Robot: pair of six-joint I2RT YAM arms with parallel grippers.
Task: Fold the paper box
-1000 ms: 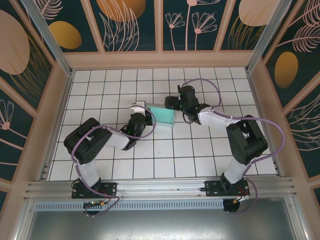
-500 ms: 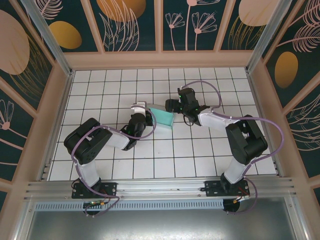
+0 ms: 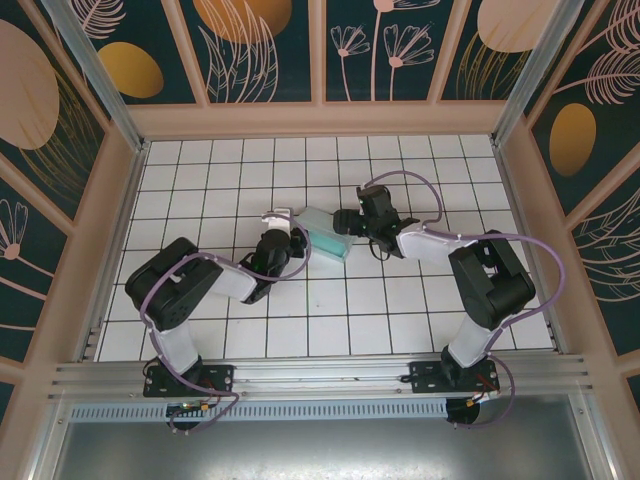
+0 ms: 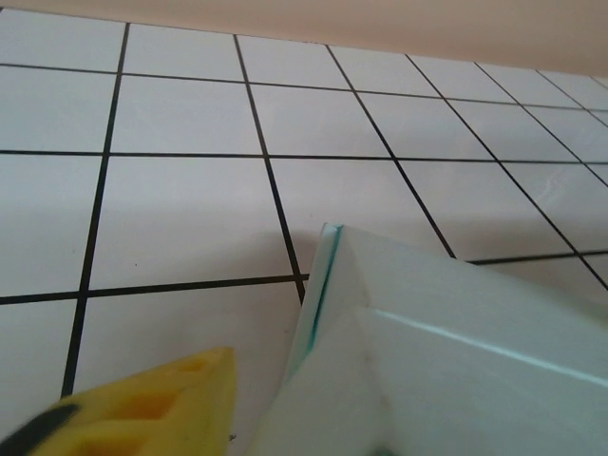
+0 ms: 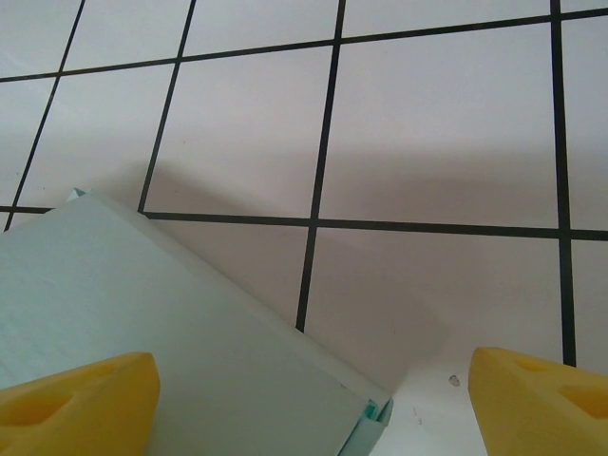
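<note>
The paper box (image 3: 322,232) sits near the middle of the tiled table (image 3: 200,170), a little closer to the far edge than the near one, with the two arms meeting at it from either side. From above it looks partly formed: a darker mint face tilts toward the near edge and a paler panel lies above it.

The left gripper (image 3: 288,233) comes in at the box's left end. In the left wrist view one yellow finger (image 4: 142,404) shows at the lower left, just beside a raised corner of the box (image 4: 427,361), which has a crease and a thin green edge line. The other finger is hidden, so I cannot tell how wide these jaws stand, but they are not clamped on the card.

The right gripper (image 3: 345,222) is at the box's right end. In the right wrist view its jaws (image 5: 309,399) are spread wide. The left finger (image 5: 76,399) hangs over a flat panel of the box (image 5: 171,323), and the right finger stands clear of the card over bare tile.
</note>
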